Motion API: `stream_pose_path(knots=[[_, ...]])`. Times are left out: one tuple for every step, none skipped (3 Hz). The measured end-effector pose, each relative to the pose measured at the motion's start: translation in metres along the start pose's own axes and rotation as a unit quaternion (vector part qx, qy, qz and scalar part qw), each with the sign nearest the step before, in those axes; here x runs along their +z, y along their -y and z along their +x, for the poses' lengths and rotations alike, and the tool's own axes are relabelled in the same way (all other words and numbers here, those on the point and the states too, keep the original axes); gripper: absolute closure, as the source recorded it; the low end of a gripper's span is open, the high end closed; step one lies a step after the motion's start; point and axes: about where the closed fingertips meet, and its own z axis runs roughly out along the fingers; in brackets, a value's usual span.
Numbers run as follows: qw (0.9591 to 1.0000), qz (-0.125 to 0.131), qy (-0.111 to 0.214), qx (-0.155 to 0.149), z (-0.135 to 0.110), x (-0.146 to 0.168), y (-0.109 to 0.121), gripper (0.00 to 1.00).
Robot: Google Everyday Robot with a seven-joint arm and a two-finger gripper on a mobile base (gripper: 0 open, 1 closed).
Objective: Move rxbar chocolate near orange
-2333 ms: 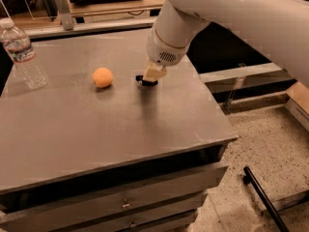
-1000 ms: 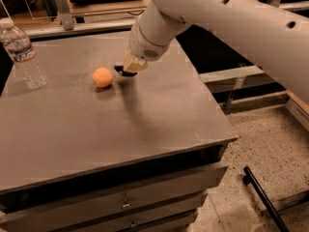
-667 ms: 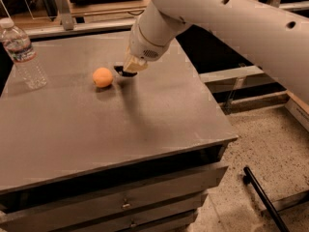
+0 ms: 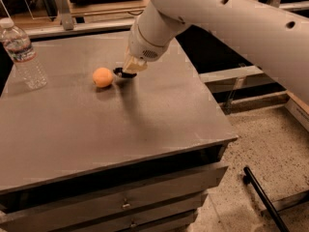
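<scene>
Dark rxbar chocolate [image 4: 121, 73] in claw [image 4: 128, 70], beside orange [image 4: 103, 77].

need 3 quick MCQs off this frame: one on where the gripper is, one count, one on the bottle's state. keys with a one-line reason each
1. Where is the gripper?
A. Low over the table, just beside the orange, on the side away from the water bottle
B. Directly above the water bottle
C. Off the table, over the floor

2. How many oranges are on the table?
A. None
B. One
C. Three

3. The water bottle is:
A. lying on its side
B. tipped against the orange
C. standing upright with its cap on

Key:
1 A: the gripper hangs right next to the fruit, with the bottle well off on the other side.
2 B: a single orange shows on the grey top.
3 C: the bottle stands vertical near the far corner, white cap on top.
</scene>
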Motion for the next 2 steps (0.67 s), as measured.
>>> stream_pose_path(knots=[[1.0000,-0.001,0.000,-0.001,-0.0011,0.0004,-0.0007,0.16],[1.0000,-0.001,0.000,-0.002,-0.0022,0.0007,-0.0014,0.00]])
